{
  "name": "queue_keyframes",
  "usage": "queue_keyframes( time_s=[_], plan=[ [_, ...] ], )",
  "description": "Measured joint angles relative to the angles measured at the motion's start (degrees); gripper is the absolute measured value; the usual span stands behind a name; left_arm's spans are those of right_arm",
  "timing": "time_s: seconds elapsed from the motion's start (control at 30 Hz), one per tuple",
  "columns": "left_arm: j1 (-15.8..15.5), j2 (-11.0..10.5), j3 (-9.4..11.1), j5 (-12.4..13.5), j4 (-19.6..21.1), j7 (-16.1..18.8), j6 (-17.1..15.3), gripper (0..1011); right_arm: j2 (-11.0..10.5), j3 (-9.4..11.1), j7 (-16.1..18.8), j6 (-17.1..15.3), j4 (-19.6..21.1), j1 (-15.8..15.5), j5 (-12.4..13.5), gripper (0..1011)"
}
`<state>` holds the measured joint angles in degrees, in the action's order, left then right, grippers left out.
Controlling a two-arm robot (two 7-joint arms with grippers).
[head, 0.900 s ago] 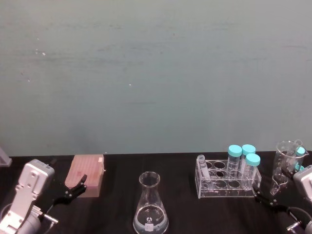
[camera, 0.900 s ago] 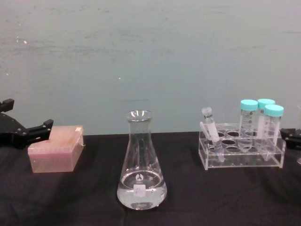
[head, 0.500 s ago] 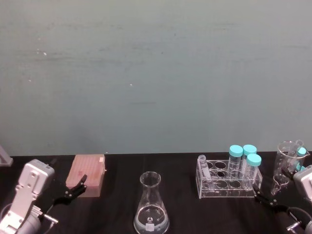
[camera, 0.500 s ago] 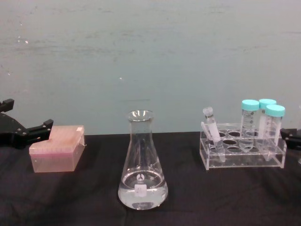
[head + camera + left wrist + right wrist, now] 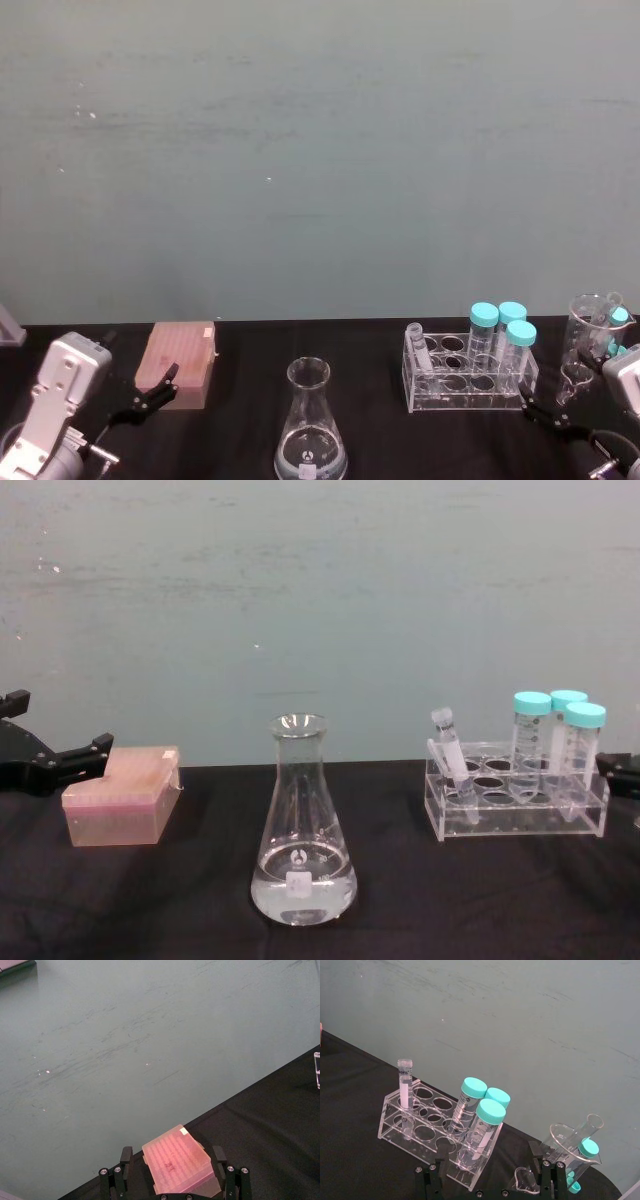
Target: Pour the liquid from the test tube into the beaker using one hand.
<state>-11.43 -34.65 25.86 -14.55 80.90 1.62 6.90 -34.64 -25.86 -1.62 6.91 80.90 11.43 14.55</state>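
**A:** Where is the slim, clear plastic test tube [image 5: 450, 755] with the pointed tip?

**B:** It is in the clear plastic rack [image 5: 515, 825], at the end nearest the tall clear glass conical flask [image 5: 302, 830]. Its long axis is close to upright, with the rim tipped slightly toward the flask.

**A:** Which arm is nearer?

**B:** The right gripper [image 5: 550, 415]. It sits low just beside the rack's other end, fingers spread wide and holding nothing. The test tube lies ahead of it and to its left. The left gripper [image 5: 150, 392] is likewise spread wide and empty. It is by the pink plastic tip box [image 5: 180, 355], well apart, beyond the flask.

**A:** Counts?

**B:** One test tube, one rack, three larger turquoise-capped tubes [image 5: 528, 745] in the rack and one tip box. There is also one flask, with clear liquid [image 5: 300, 895] in its base. I cannot tell how full the test tube is.
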Motion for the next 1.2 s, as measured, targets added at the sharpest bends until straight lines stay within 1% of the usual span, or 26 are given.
queue_keyframes(
  time_s=[0.53, 0.63, 0.67, 0.77, 0.93, 1.07, 1.2],
  plan=[
    [0.0, 0.0, -0.01, 0.0, 0.0, 0.0, 0.01, 1000, 0.04, 0.05, 0.05, -0.02, -0.01, 0.0, 0.02, 1000],
    [0.0, 0.0, 0.0, 0.0, 0.0, 0.0, 0.0, 1000, 0.56, 0.82, 1.44, -0.43, -0.13, 0.34, 1.07, 1000],
    [0.0, 0.0, 0.0, 0.0, 0.0, 0.0, 0.01, 1000, 0.81, 1.21, 2.32, -0.58, -0.21, 0.49, 1.8, 1000],
    [0.0, 0.0, 0.0, 0.0, 0.0, 0.0, 0.01, 1000, 1.29, 1.79, 3.88, -0.73, -0.35, 0.86, 2.58, 1000],
    [0.0, 0.0, 0.0, 0.0, 0.0, 0.0, 0.01, 1000, 1.83, 2.21, 5.2, -0.74, -0.4, 1.4, 2.54, 1000],
    [0.0, 0.0, 0.0, 0.0, 0.0, 0.0, 0.0, 1000, 2.23, 2.3, 6.24, -0.63, -0.49, 1.84, 1.95, 1000],
    [0.0, 0.0, 0.0, 0.0, 0.0, 0.0, 0.0, 1000, 2.8, 2.16, 8.13, -0.33, -1.07, 2.81, 1.31, 1000]
  ],
)
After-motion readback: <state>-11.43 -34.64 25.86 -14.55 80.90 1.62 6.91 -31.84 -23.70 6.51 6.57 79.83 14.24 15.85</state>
